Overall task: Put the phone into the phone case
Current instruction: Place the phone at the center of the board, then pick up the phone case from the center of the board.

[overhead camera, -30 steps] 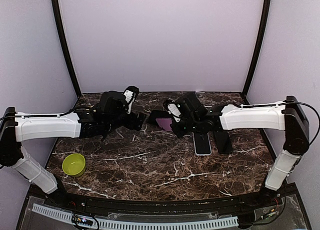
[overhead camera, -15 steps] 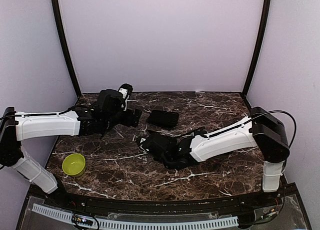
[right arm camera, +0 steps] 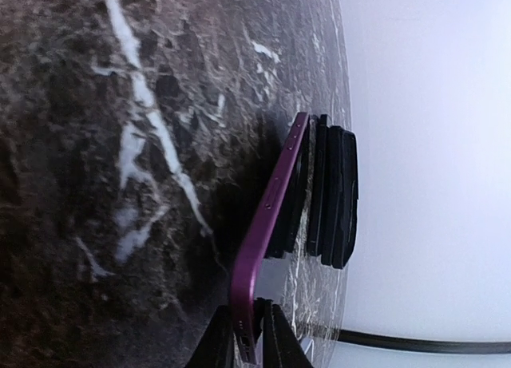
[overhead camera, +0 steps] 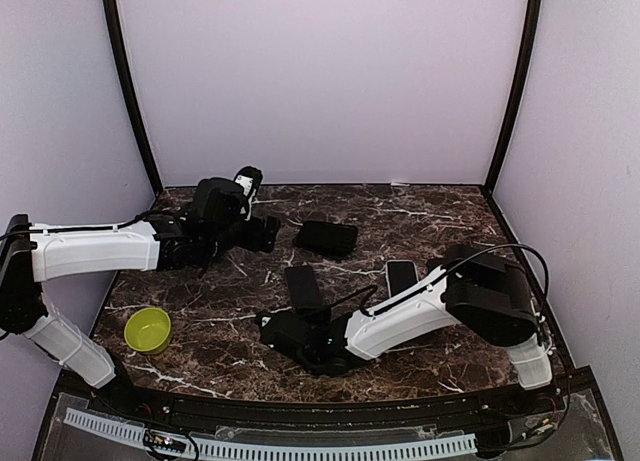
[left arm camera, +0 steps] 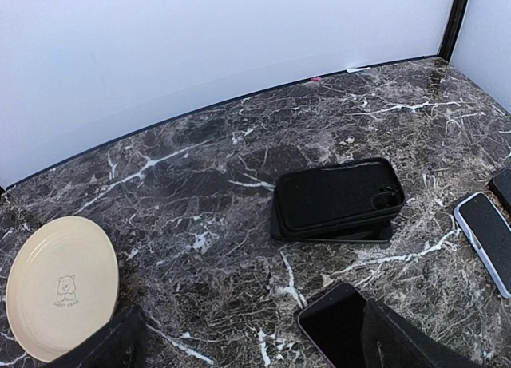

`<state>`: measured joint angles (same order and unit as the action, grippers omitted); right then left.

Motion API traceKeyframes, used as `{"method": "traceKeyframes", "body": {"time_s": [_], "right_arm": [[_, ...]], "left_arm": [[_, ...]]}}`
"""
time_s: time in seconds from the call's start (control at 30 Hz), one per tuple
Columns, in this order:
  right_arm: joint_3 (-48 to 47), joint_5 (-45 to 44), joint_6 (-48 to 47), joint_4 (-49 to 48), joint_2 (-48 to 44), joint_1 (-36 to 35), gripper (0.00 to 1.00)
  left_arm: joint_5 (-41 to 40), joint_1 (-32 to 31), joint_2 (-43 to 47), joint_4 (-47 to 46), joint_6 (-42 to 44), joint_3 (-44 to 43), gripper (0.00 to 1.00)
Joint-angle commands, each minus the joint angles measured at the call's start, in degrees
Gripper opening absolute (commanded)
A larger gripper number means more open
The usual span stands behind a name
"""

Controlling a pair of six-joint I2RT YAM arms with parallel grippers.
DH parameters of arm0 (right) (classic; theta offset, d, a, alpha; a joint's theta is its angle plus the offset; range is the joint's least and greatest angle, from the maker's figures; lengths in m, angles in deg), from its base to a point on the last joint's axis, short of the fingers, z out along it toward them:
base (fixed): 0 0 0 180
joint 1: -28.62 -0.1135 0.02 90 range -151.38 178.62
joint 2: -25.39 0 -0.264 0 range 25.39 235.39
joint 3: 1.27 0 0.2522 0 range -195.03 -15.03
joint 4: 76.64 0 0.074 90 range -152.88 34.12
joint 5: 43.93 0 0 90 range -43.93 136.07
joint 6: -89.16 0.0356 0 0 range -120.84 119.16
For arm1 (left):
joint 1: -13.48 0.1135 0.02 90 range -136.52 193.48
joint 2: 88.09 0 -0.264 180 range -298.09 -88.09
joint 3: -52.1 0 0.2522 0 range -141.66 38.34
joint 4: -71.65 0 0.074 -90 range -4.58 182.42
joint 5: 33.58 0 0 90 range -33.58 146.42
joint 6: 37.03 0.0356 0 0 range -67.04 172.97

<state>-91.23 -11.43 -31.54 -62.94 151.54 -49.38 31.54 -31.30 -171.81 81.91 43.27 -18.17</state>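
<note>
The phone (overhead camera: 303, 287) is dark-screened with a purple edge (right arm camera: 271, 216). It sits in the middle of the table, in front of the black phone case (overhead camera: 325, 238). My right gripper (overhead camera: 303, 317) (right arm camera: 246, 336) is opening to let go of the phone's near end, with a finger on each face. The phone case (right arm camera: 331, 196) lies just beyond the phone's far end. My left gripper (overhead camera: 262, 231) (left arm camera: 251, 340) hovers open to the left of the case (left arm camera: 335, 199), holding nothing. The phone's corner (left arm camera: 339, 328) shows beside its right finger.
A second phone with a white rim (overhead camera: 402, 278) (left arm camera: 487, 239) lies right of the purple-edged one. A green bowl (overhead camera: 147, 329) stands at the front left. A cream plate (left arm camera: 60, 286) lies under the left arm. The right arm curls low across the front of the marble table (overhead camera: 230, 311).
My right arm has swung from beside the case toward the front of the table, bringing the purple phone with it. The left arm has barely moved and stays open.
</note>
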Motion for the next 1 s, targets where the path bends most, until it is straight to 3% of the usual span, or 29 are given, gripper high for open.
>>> {"method": "traceKeyframes", "body": {"time_s": [0.0, 0.37, 0.5, 0.67, 0.8, 0.97], "right_arm": [[-1.78, 3.94, 1.36, 1.89, 1.34, -1.58, 0.19], [-2.22, 12.18, 6.04, 8.29, -4.26, -1.94, 0.31], [-2.45, 22.27, 11.29, 12.56, -10.04, -0.18, 0.36], [-6.17, 46.88, 17.43, 22.76, -15.94, 6.46, 0.41], [-7.45, 60.66, 21.15, 26.12, -19.26, 14.19, 0.45], [-11.17, 57.96, 30.3, 25.58, -18.53, 25.76, 0.46]], "left_arm": [[-0.32, 0.19, 2.09, -0.25, 0.73, 0.36, 0.95], [-0.15, 0.21, 2.94, -0.52, 1.48, 0.34, 0.96], [0.23, 0.22, 2.82, -0.49, 1.67, 0.26, 0.96], [0.39, 0.17, 2.8, -0.45, 1.99, 0.18, 0.96], [0.51, 0.25, 2.78, -0.36, 2.05, 0.11, 0.96], [0.56, 0.21, 2.79, -0.36, 2.19, 0.09, 0.96]]}}
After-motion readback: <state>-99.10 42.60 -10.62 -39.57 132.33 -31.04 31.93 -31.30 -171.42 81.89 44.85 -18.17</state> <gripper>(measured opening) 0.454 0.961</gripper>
